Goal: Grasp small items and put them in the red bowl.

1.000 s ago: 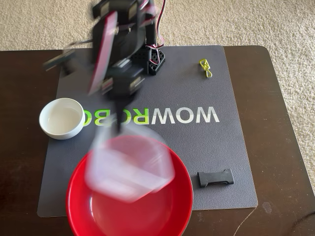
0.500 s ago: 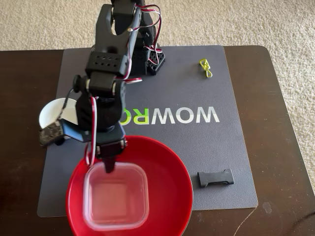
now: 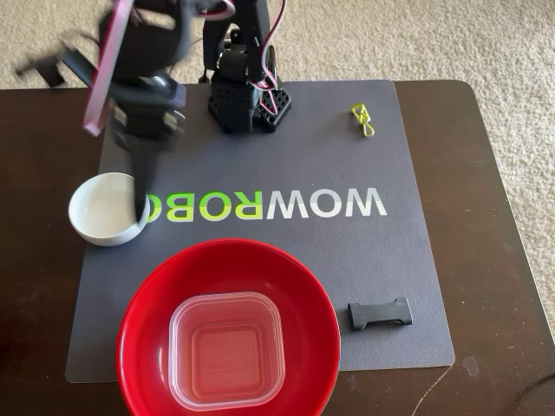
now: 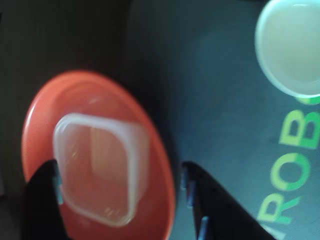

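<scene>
Clear square tub [image 3: 227, 350] sits inside red bowl [image 3: 147, 316] at mat's [image 3: 347, 260] near edge. Gripper [image 4: 120, 200] empty, fingers spread apart, raised over mat's left side near white bowl [image 3: 107, 208].

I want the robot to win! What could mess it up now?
The clear square plastic tub already fills much of the large glossy red bowl, so later items may land on it and bounce out. The small white round bowl sits right beside the blurred, moving gripper and could get bumped. The thin yellow-green looped band looks hard to pinch.
</scene>
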Motion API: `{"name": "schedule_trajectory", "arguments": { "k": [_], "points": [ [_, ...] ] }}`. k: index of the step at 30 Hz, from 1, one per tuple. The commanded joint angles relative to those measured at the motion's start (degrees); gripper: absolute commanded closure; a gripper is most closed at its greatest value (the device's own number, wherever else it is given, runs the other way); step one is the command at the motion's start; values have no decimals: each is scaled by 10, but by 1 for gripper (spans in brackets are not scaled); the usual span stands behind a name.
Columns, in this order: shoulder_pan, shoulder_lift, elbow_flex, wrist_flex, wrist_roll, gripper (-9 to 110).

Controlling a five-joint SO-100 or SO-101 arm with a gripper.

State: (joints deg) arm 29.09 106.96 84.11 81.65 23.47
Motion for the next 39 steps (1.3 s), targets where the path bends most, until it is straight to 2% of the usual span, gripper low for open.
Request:
{"name": "schedule_trajectory", "arguments": {
  "k": [1, 5, 11, 18, 28, 30, 33, 34, 39],
  "points": [
    [176, -33, 49, -24, 82, 70],
    [265, -159, 62, -111, 134, 72],
    [242, -262, 57, -185, 122, 72],
    [187, -258, 25, -188, 85, 72],
    [188, -343, 32, -184, 76, 75],
    [192, -371, 32, -184, 85, 80],
    [192, -402, 26, -183, 100, 99],
    [192, -403, 28, -182, 104, 101],
    [176, -374, 33, -176, 106, 101]
  ]
}}
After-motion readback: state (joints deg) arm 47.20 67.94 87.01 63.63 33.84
